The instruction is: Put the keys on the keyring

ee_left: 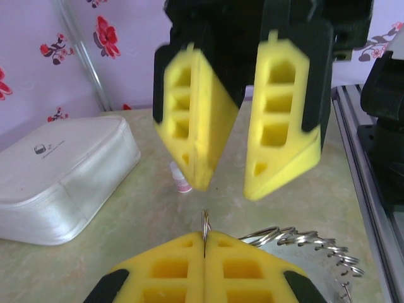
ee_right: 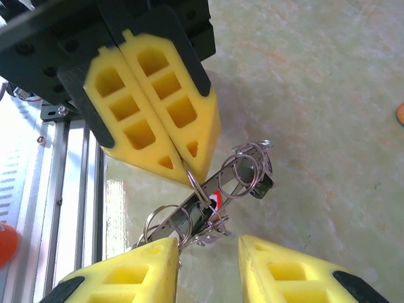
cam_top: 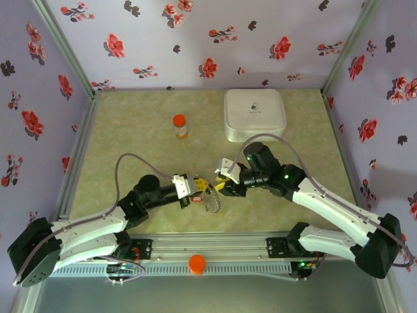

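Step in hand, I judge: bringing empty right fingers to keyring (ee_right: pixel 243 173), w/ left fingers (ee_right: pixel 192 169) as anchor. To do it well: hold that pinch firm, bring right fingers (cam_top: pixel 220 185) in slow & square on the keyring by the left fingertips, don't knock the loose loops. Left fingers: together, clamped on one thin wire loop of keyring. Right fingers: partly apart, nothing held, flanking the loops. Keyring sits betw. both arms in the air, clear of the table (ee_right: pixel 328 95).

The keyring (ee_left: pixel 303 249) is partly hidden behind the left pincer (ee_left: pixel 205 240) and cut by the bottom edge.
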### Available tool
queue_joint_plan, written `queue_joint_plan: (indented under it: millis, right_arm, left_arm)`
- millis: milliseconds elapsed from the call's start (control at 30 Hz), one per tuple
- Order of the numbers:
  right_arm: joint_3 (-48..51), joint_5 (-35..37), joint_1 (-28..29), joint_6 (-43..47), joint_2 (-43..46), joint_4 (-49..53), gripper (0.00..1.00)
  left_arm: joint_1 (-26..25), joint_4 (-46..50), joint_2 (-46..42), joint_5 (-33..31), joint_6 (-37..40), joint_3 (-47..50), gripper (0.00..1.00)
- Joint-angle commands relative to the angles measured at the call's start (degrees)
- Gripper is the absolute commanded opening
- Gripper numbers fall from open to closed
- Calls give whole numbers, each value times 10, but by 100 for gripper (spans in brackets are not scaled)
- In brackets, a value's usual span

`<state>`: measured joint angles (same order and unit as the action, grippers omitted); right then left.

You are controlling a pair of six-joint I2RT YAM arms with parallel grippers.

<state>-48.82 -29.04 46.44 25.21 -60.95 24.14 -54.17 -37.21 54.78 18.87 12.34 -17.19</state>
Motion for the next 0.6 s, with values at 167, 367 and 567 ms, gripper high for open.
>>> queue_joint_plan:
  millis: [167,367,567]
  right_arm:
    - [-12,-9,10,4,-12,-9,28]
    - [-8,-4,16,5,-10,-19,29]
    - [-15,-10,18,14,-13,-6,10]
  left_arm:
    - [-2,-52,-4,26,-13,-3,0]
    - [-2,-53,-1,34,-13,-3,0]
    - [-2,-52,-3,35,-13,-4,0]
